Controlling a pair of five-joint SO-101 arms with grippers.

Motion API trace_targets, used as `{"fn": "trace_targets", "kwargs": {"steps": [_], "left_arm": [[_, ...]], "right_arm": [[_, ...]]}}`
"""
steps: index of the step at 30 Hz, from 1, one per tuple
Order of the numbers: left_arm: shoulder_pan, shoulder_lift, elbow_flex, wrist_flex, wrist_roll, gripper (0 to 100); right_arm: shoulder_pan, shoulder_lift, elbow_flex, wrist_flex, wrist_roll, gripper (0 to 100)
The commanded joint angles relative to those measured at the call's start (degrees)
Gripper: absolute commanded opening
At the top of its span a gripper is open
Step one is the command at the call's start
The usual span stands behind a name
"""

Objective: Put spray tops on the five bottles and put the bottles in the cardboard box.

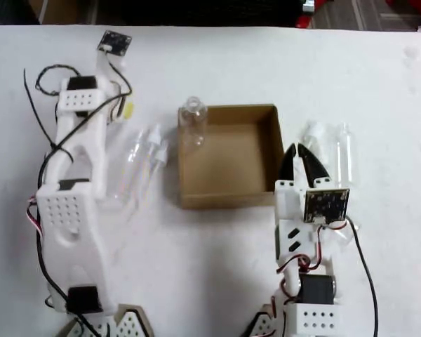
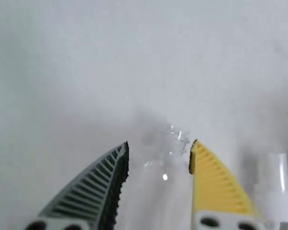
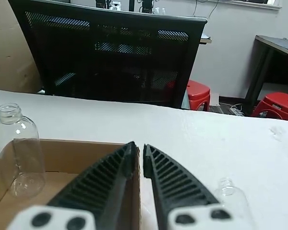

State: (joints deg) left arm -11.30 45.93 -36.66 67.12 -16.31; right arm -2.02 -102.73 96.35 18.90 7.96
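At the left side of the table, the left gripper stands with its jaws wide, one finger grey and one yellow. It straddles a clear bottle that lies on its side, and the fingers are not closed on it. A white spray top lies just beside the yellow finger. In the high view, one lying bottle and two spray tops rest next to the left arm. The tops appear to lie loose, though the clear plastic makes this uncertain.

The step in hand is judged to be the pick-up of a lying bottle for transfer to the box. The next move calls for closing on the bottle body rather than the neck, lifting clear of the loose tops, and carrying it rightward.

Further right, an upright bottle without a top stands at the far left corner of the cardboard box. Whether it is inside or just outside the wall cannot be determined. It stands on the likely transfer path and could be knocked over. No capped bottle is in the box yet.

The right gripper sits at the right wall of the box, jaws nearly closed and holding nothing. It may crowd a placement on that side. Beyond it are two further bottles, one of them showing an open neck.
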Motion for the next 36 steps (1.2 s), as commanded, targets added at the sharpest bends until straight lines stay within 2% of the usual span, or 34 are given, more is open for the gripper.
{"fn": "trace_targets", "kwargs": {"steps": [1,7,10,14,17,19,26,36], "left_arm": [[-2.0,-0.7,-7.7,11.0,-0.2,19],[-2.2,-0.7,-16.3,26.5,-9.0,19],[-1.9,-0.7,-23.5,30.0,-10.7,19],[0.5,0.2,-35.9,28.7,-12.3,19],[4.1,2.8,-36.9,26.5,-18.9,19],[5.3,5.8,-36.7,25.3,-20.8,19],[4.2,17.1,-40.3,19.2,-18.1,19],[2.0,23.1,-48.4,19.2,-18.3,19]], "right_arm": [[-1.3,0.1,0.5,0.3,0.6,1.8],[-1.2,0.1,0.5,0.3,0.6,1.8],[-1.3,0.1,0.5,0.3,0.6,1.8],[-1.2,0.1,0.5,0.3,0.6,1.8],[-1.2,0.1,0.5,0.3,0.6,1.8],[-1.1,0.1,0.5,0.3,0.6,1.8],[-1.2,0.1,0.5,0.3,0.6,1.8],[-1.5,0.1,0.5,0.3,0.6,1.8]]}}
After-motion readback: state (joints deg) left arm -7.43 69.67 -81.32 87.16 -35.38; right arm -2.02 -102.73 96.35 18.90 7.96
